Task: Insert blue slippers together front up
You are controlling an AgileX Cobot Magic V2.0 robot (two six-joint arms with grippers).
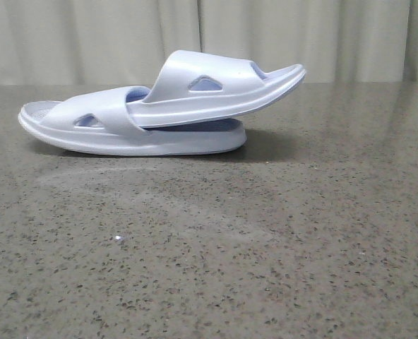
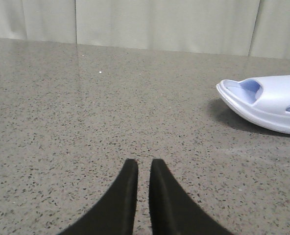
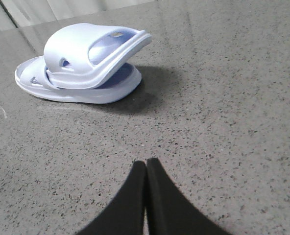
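Observation:
The two blue slippers lie on the table at the back, one pushed into the other. The lower slipper (image 1: 124, 141) lies flat. The upper slipper (image 1: 216, 88) is slid under its strap and tilts up to the right. Both also show in the right wrist view, upper (image 3: 81, 49) and lower (image 3: 86, 93). The left wrist view shows one end of the lower slipper (image 2: 272, 105). My left gripper (image 2: 144, 164) is shut with a thin gap, empty, over bare table well away from the slippers. My right gripper (image 3: 146, 164) is shut and empty, also well back from them. Neither gripper shows in the front view.
The slippers rest on a speckled grey stone table (image 1: 209, 268). A pale curtain (image 1: 89, 35) hangs behind the table's far edge. A small white speck (image 1: 118, 239) lies on the table in front of the slippers.

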